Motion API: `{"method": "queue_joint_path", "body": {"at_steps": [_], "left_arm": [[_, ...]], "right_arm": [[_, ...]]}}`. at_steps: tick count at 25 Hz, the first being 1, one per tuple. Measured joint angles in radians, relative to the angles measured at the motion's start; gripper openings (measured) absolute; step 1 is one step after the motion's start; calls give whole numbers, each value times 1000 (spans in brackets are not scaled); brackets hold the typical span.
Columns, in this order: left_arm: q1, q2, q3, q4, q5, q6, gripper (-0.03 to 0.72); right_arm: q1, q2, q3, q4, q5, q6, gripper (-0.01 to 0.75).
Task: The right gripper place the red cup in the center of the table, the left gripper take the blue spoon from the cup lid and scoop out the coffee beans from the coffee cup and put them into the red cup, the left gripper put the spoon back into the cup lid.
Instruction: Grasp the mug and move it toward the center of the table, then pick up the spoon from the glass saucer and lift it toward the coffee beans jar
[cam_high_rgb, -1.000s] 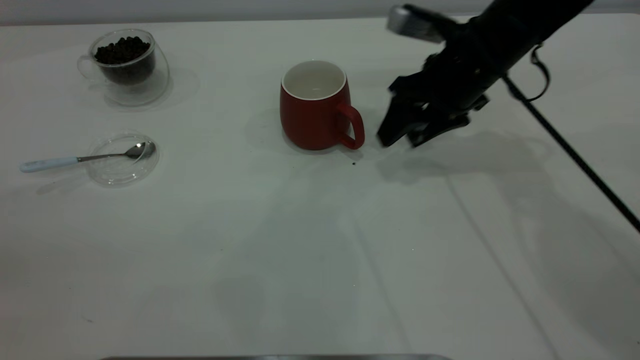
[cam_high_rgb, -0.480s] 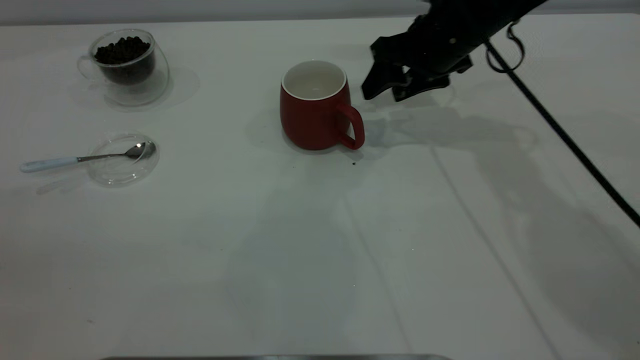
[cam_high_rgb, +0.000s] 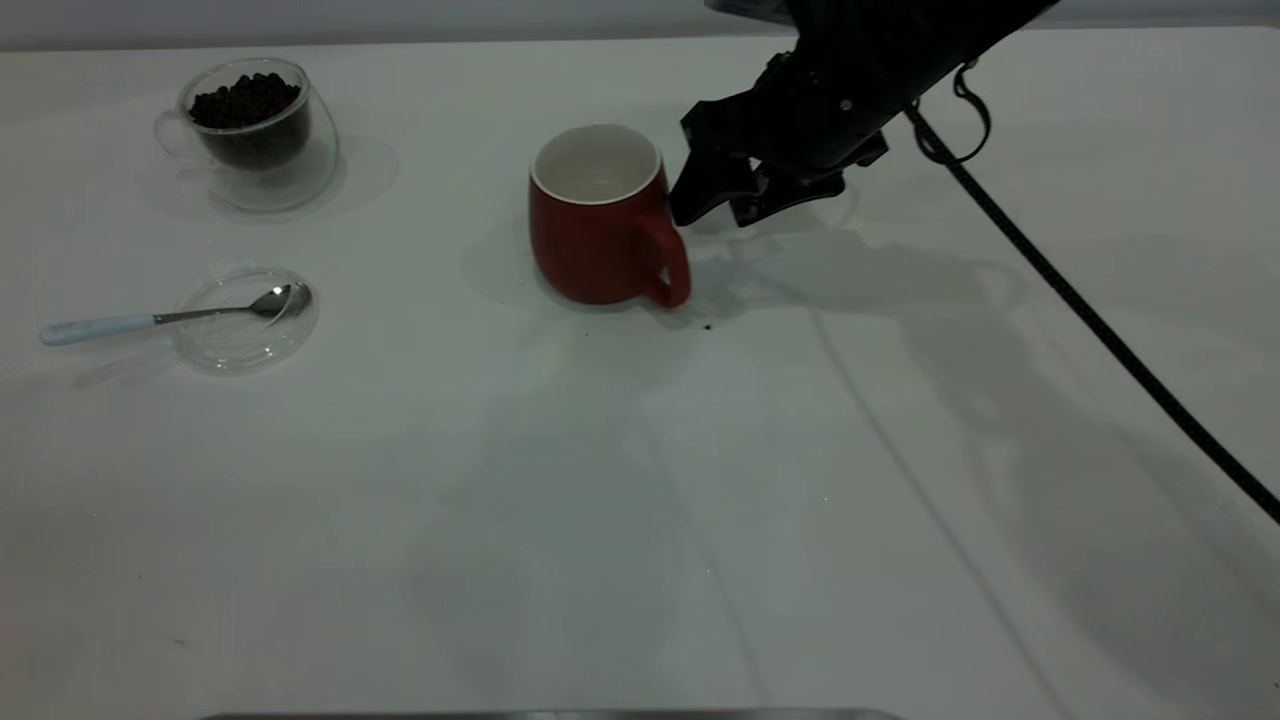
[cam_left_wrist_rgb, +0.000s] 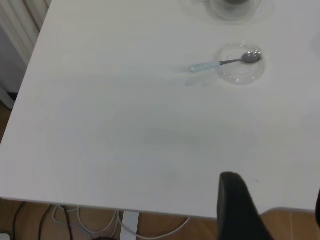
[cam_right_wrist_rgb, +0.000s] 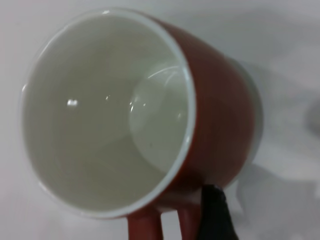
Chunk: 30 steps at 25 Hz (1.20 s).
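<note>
My right gripper (cam_high_rgb: 712, 200) sits just right of the red cup (cam_high_rgb: 597, 225), upper centre of the frame, fingers parted and holding nothing, one tip by the handle. To nudge it centrewards well, I'd push low and slowly so it stays upright.

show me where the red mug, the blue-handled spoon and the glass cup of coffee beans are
dark red ceramic mug (cam_high_rgb: 590, 245): exterior view, on its outer red wall
pale blue-handled metal teaspoon (cam_high_rgb: 100, 327): exterior view, on the blue handle
clear double-walled glass cup (cam_high_rgb: 300, 170): exterior view, on its outer glass wall
</note>
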Motion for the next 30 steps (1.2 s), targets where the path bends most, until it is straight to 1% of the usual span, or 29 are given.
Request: {"method": "queue_joint_path", "body": {"at_steps": [5, 8, 12, 16, 20, 22, 26, 28, 30], "left_arm": [[0, 0, 0, 0, 0, 0, 437], [0, 0, 0, 0, 0, 0, 437], [0, 0, 0, 0, 0, 0, 437], [0, 0, 0, 0, 0, 0, 437], [0, 0, 0, 0, 0, 0, 437], [0, 0, 0, 0, 0, 0, 437], [0, 0, 0, 0, 0, 0, 437], [0, 0, 0, 0, 0, 0, 437], [0, 0, 0, 0, 0, 0, 437]], "right_arm": [[5, 0, 0, -21, 19, 0, 564], [5, -1, 0, -79, 32, 1, 564], [-13, -40, 0, -232, 77, 80, 560], [-72, -170, 0, -416, 151, 207, 536], [-139, -368, 0, -576, 304, 348, 498], [-166, -479, 0, -637, 409, 413, 484], [-175, -665, 8, -785, 593, 534, 471], [-175, -763, 52, -843, 648, 584, 469], [-175, -856, 120, -877, 671, 630, 469]]}}
